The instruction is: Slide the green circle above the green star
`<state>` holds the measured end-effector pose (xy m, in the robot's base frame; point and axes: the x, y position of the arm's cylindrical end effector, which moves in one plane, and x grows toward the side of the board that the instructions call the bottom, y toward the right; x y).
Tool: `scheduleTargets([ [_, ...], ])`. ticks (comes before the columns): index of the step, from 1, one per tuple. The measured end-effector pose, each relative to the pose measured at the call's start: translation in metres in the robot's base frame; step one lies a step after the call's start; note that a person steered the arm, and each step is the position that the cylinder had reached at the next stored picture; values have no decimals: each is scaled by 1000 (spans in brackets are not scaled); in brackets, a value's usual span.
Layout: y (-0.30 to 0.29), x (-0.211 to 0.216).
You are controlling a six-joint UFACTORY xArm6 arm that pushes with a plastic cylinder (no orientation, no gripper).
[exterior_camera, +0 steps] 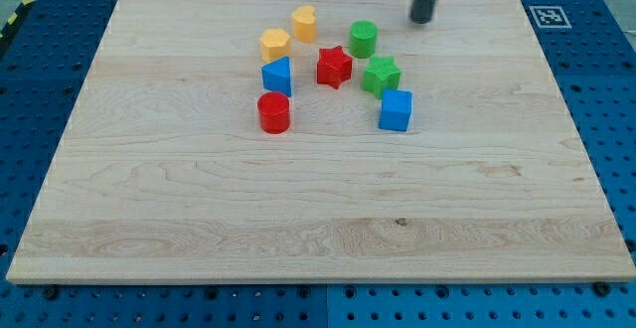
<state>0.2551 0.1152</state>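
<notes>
The green circle (363,39) stands near the view's top, just up and left of the green star (381,75). My tip (422,19) is to the right of the green circle and slightly higher in the view, with a gap between them. It is up and right of the green star. The rod enters from the view's top edge.
A red star (334,67) lies left of the green star. A blue cube (396,110) lies below the green star. A yellow block (304,23), a yellow hexagon (275,44), a blue block (277,76) and a red cylinder (273,112) stand at the cluster's left. The wooden board (318,219) lies on a blue perforated table.
</notes>
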Motion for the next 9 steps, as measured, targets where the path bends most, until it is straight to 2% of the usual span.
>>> scheduleTargets([
  [1,-8,1],
  [3,-79,1],
  [7,-84,45],
  [9,-46,55],
])
